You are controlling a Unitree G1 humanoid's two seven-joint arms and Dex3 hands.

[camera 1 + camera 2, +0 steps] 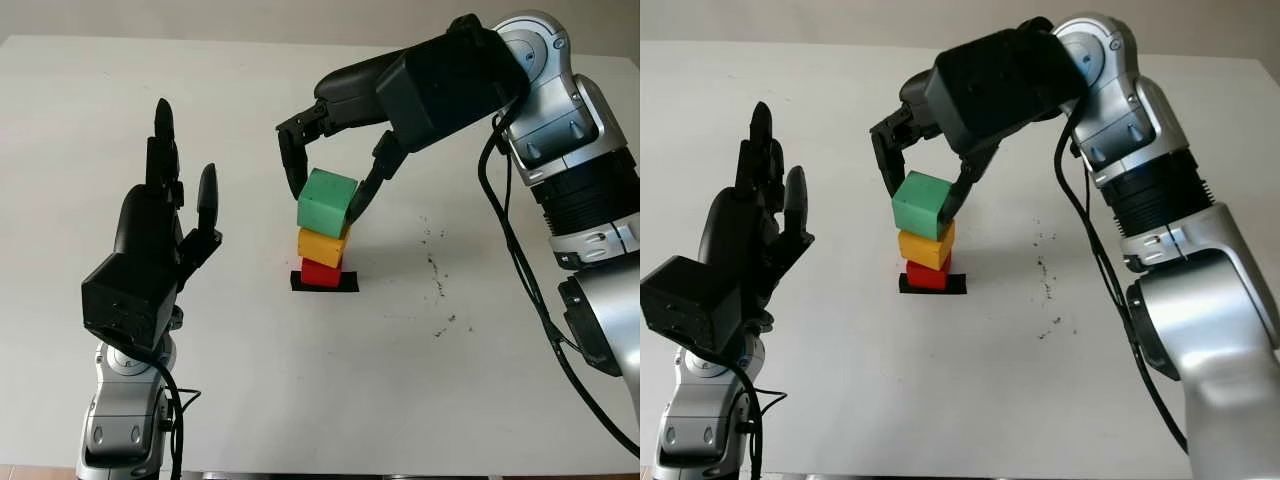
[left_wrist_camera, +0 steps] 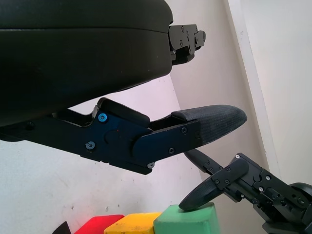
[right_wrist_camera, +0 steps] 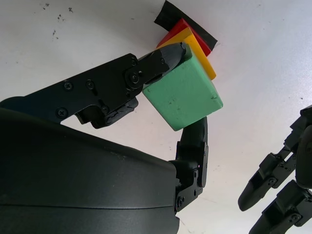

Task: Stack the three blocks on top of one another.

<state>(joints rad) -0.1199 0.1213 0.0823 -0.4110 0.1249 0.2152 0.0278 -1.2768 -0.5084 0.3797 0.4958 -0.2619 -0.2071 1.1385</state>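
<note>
A green block (image 1: 327, 203) sits slightly tilted on a yellow block (image 1: 322, 245), which rests on a red block (image 1: 320, 272). The stack stands on a black tape mark (image 1: 349, 285) near the table's middle. My right hand (image 1: 328, 192) reaches in from the right. It is shut on the green block (image 3: 185, 92), with one finger (image 3: 163, 58) on one side and another finger (image 3: 195, 139) on the opposite side. My left hand (image 1: 165, 230) is raised at the left, open, well apart from the stack.
The white table (image 1: 500, 380) carries a few dark specks (image 1: 436, 266) to the right of the stack. Its far edge (image 1: 200, 42) runs along the back.
</note>
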